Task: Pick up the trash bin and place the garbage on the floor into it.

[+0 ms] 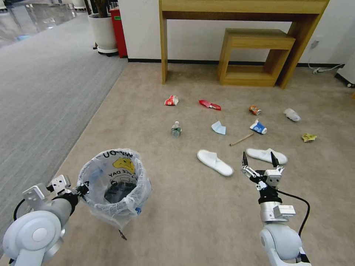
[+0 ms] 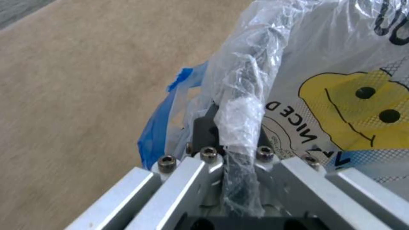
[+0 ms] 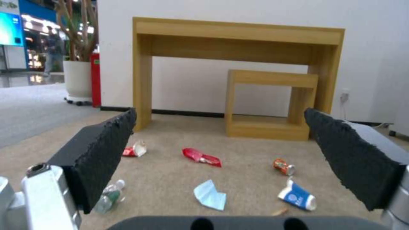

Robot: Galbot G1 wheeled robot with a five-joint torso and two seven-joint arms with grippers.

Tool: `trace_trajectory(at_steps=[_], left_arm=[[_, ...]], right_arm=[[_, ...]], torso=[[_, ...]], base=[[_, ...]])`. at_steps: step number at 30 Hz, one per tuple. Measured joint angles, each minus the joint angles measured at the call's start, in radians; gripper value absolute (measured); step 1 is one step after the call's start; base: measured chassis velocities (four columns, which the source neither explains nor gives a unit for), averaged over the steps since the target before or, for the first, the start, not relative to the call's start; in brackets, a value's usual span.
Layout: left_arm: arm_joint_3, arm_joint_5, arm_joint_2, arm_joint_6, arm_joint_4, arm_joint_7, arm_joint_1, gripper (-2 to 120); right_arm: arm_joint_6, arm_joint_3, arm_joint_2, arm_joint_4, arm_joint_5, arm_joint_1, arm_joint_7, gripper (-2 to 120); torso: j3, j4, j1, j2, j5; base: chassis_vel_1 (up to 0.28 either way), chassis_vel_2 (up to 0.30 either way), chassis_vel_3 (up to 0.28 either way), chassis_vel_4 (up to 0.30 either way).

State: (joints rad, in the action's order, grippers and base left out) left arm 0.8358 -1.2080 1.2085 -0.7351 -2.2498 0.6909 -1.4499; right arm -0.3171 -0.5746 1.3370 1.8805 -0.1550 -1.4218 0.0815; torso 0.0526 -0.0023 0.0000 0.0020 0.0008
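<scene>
Two hands in play here. Left hand is pinching the rim of the small round dark trash bin lined with a translucent white plastic bag, the one with black lettering and a yellow smiley; from the left wrist camera you can see the bagged rim clamped right between the metal fingers, blue trim hanging just beside. I can't tell whether the bin is touching the beige short-pile carpet floor or just off it; it's near the robot, on its left.

Right hand hangs over the carpet with its black-padded fingers spread wide, gripping nothing, just beside the two white slippers.

Garbage is scattered further out toward the wooden desk: crushed red-white paper cup, red wrapper, orange can, white tissue, blue-white paper cup, light blue mask, small clear plastic bottle, wooden stick, and a yellow wad off to the right. All well apart from the bin.
</scene>
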Motion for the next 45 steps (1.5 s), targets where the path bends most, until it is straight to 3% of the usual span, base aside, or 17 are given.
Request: trace_trajectory(at_steps=[19, 45], left_arm=[[0.02, -0.013, 0.008, 0.0, -0.068, 0.005, -0.029, 1], [0.023, -0.007, 0.015, 0.0, -0.091, 0.003, -0.056, 1]], right_arm=[[-0.014, -0.011, -0.006, 0.013, -0.009, -0.012, -0.018, 100], [-0.025, -0.015, -0.01, 0.033, -0.022, -0.025, -0.003, 100]], torso=[[0.0, -0.0002, 0.0, 0.0, 0.0], [0.0, -0.0001, 0.0, 0.0, -0.0001]], base=[[-0.04, 0.044, 0.035, -0.038], [-0.098, 0.097, 0.094, -0.091]])
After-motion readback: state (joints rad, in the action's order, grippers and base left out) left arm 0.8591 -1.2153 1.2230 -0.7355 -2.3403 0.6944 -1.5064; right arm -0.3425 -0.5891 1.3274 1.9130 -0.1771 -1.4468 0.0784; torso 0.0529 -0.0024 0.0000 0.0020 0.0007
